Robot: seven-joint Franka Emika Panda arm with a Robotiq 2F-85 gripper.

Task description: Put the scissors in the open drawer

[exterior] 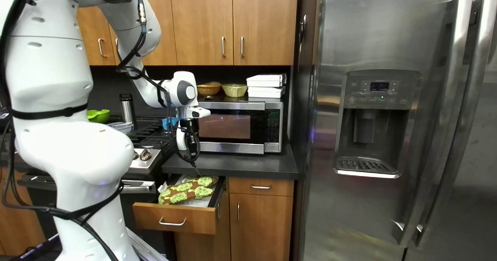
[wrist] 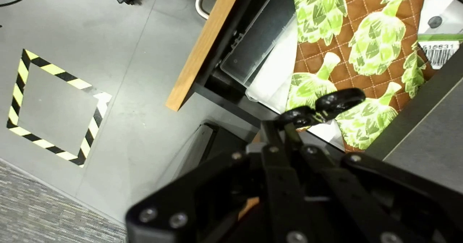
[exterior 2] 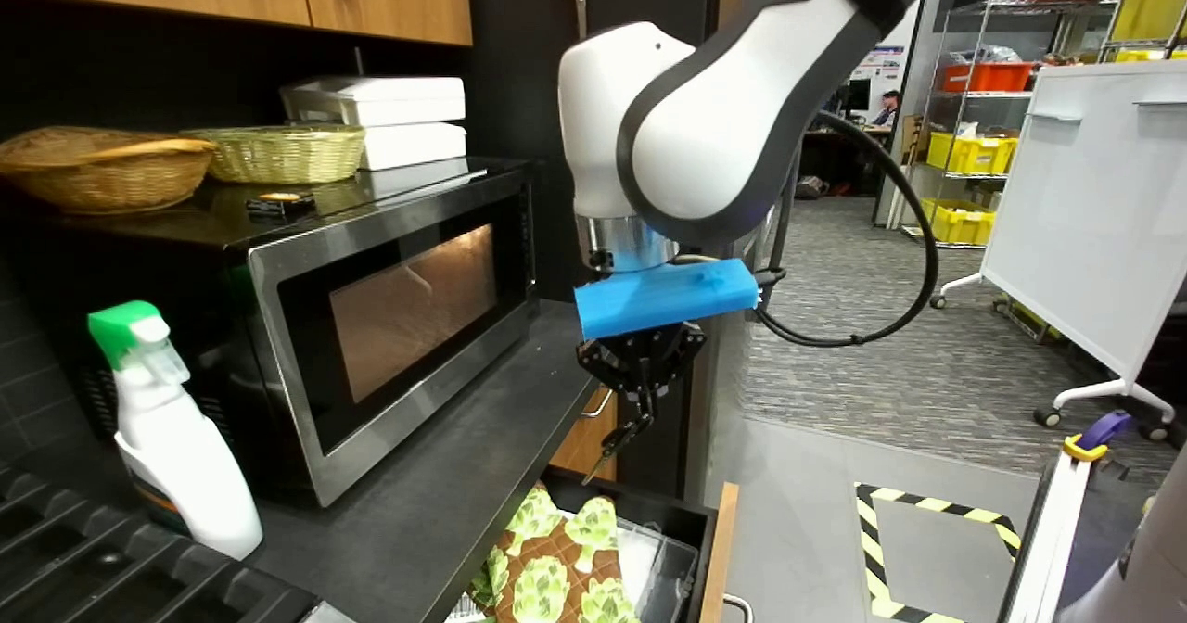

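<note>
scissors (wrist: 324, 103) come nearest in the wrist view, hanging slantwise from the fingertips (wrist: 270, 132) of the gripper (wrist: 281, 128), with their black finger loops in sight there and, in an exterior view, a thin end (exterior 2: 600, 465) pointing down. the jaws are pinched together on them with hardly any gap; exactly which part they bite is hard to make out.

beneath is the pulled-out wooden drawer (exterior: 174, 213), which the scissors seem to hang above, not yet inside. they look nearer its wall toward the refrigerator (exterior: 388, 202) than its middle, so i'd ease them inward over the artichoke-print quilted mitt (wrist: 347, 58) before going down, or a loop could catch the rim. lower slowly, let the slanted tip find the cloth first, tilt the rest flat, and let go only once the weight is borne; the mitt looks soft and lumpy, so a drop might slide toward the clear plastic organizer (wrist: 257, 51).

just beyond, the dark countertop (exterior: 244, 162) covers the drawer's rear: favour the front-panel side so the knuckles miss its edge when rising. farther back sits the stainless microwave (exterior: 233, 129), worth a wide berth with the wrist.
</note>
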